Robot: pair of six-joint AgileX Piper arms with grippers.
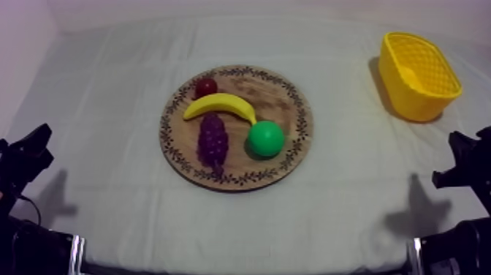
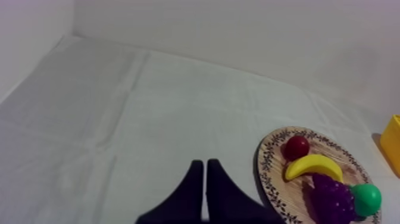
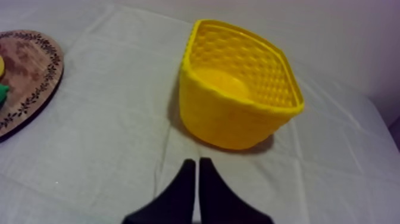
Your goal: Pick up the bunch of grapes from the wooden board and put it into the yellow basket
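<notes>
This is looking like a robotics lab bench: a grey-white cloth is lying spread between pale walls, with robot arms sitting at seven and five o'clock around toy fruit on a wooden board.

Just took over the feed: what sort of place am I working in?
Probably a lab tabletop setup: a cloth-covered table, a toy bunch of grapes on a wooden board, a yellow basket.
</notes>
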